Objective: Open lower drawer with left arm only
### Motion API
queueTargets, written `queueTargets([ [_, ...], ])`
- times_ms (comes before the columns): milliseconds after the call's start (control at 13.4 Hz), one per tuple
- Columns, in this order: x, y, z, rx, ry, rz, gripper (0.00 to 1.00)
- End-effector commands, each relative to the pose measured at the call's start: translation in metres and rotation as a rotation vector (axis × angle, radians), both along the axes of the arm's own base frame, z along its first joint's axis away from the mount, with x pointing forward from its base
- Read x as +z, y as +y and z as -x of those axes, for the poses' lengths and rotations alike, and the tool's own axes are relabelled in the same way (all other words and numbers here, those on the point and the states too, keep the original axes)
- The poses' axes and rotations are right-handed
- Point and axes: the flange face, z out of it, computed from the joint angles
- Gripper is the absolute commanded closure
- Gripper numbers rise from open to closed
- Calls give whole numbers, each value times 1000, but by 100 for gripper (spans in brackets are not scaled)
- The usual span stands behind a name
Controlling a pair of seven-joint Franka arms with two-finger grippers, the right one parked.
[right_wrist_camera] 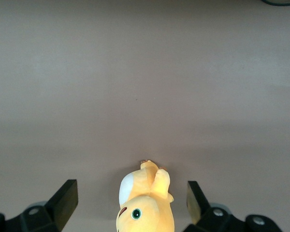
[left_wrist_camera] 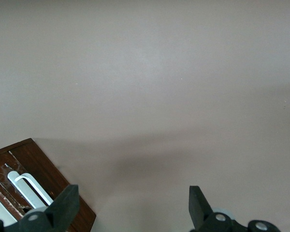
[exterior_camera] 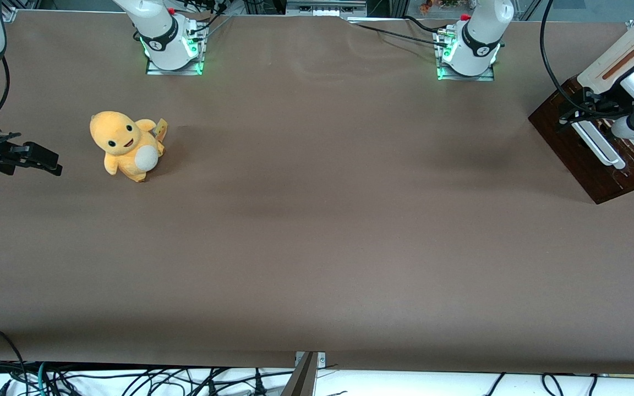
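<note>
Lower drawer (exterior_camera: 575, 144), dark brown with a white bar handle (exterior_camera: 600, 147), sits at the working arm's end of the table (exterior_camera: 317, 220). Left arm's gripper (left_wrist_camera: 130, 210) hovers above the handle, jaws spread, apparently not touching it.

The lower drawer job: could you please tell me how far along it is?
Done: the left arm's gripper has come above the lower drawer, fingers open. In hand: holding still high above the white bar handle, not gripping it. Left: close on the handle and pull; the drawer looks shut.
</note>
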Motion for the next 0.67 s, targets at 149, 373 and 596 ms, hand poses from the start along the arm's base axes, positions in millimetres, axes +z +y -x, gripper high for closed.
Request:
queueTargets([
  [149, 4, -1, 1, -17, -2, 7, 0],
  [373, 1, 0, 0, -15, 1, 4, 0],
  [596, 1, 1, -1, -17, 0, -13, 0],
])
